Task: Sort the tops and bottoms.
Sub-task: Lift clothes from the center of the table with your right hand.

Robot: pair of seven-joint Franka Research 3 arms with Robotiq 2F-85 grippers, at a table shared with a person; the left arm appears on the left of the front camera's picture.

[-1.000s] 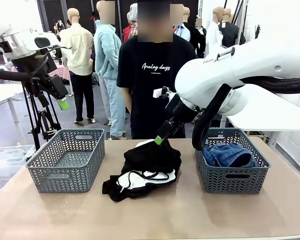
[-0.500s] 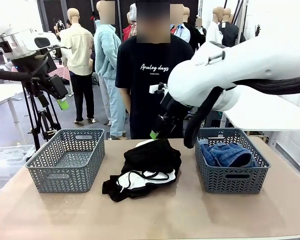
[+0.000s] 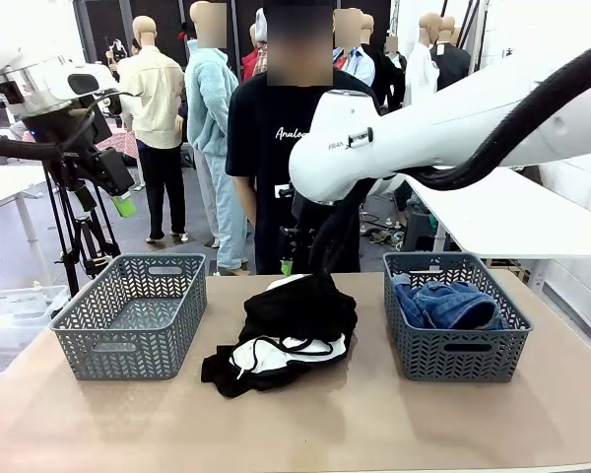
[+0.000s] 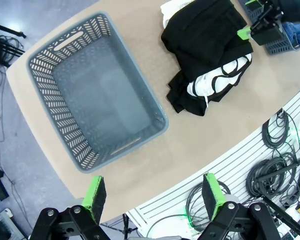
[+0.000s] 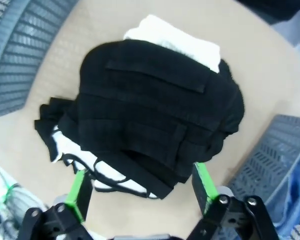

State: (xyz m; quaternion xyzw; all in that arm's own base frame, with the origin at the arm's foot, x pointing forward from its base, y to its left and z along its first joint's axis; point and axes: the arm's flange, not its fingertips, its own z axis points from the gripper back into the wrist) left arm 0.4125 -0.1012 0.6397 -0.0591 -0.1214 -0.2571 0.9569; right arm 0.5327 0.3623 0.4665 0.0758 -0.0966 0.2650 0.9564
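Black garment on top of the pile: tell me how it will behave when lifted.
The black garment lies in soft folds, so it will probably sag and unfold rather than keep its shape. It rests on the white-and-black garment, so a deep pinch may drag that up too.

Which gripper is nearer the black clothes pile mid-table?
Right. The right gripper hangs just above the far edge of the clothes pile; the left gripper sits high, out past the left basket.
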